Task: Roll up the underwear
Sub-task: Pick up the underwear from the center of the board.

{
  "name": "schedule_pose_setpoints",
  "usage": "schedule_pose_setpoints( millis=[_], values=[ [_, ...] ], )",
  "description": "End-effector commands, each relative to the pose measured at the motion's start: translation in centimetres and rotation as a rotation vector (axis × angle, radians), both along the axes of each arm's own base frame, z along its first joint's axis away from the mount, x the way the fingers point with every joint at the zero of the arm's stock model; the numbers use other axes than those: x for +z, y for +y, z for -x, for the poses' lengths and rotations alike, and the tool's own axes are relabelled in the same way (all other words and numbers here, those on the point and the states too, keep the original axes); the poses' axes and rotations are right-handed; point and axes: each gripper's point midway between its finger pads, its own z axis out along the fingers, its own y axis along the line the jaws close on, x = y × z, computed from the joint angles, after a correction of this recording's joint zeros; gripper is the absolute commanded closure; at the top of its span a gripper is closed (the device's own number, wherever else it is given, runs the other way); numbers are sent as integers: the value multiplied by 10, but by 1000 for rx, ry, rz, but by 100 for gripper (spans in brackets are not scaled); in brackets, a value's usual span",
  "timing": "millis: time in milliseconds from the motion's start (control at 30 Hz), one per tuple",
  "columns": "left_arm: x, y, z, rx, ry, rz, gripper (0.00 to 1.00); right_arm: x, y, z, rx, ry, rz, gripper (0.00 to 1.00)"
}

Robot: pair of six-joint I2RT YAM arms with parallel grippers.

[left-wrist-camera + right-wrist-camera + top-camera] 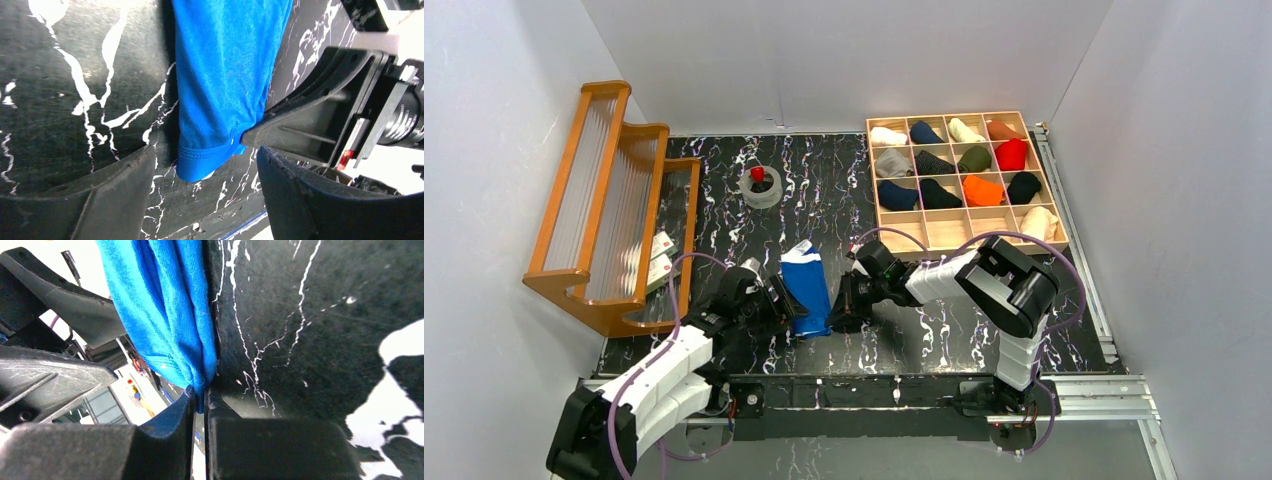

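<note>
walls: we see plain white walls point(824, 60) closing three sides, with soft even light | desk point(824, 190): black top with white marble-like veins | left: a tiered wooden rack point(604, 200) with ribbed clear shelves, standing on the desk | far right: a wooden grid box point(944, 232) | edges: metal rails point(1084, 385) along the right and near sides

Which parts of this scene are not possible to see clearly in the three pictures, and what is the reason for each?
- Top view: the near corners of the blue underwear are partly covered by the left gripper and right gripper.
- Both wrist views: its far end is cut off by the upper edge.
- Top view: the red object in the clear ring is too small to identify.
</note>
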Motion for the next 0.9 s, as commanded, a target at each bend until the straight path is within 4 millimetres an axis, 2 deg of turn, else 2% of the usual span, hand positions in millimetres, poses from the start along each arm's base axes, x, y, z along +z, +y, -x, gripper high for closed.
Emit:
schedule_pose_setpoints(
  millis=[0, 133, 300, 467, 867],
  values=[
    [-32, 3, 34, -51, 142, -6, 30, -21, -18, -1, 49, -5, 82, 85],
    [-42, 6, 39, -48, 169, -25, 37, -27, -20, 1, 61, 7, 97, 84],
    [-50, 9, 43, -41, 181, -37, 39, -29, -21, 2, 66, 16, 102, 84],
    [-58, 11, 49, -49, 212, -58, 47, -30, -21, 2, 64, 18, 108, 84],
    [-67, 18, 60, -68, 255, -135, 46, -25, -22, 0, 59, 12, 100, 83]
  ],
)
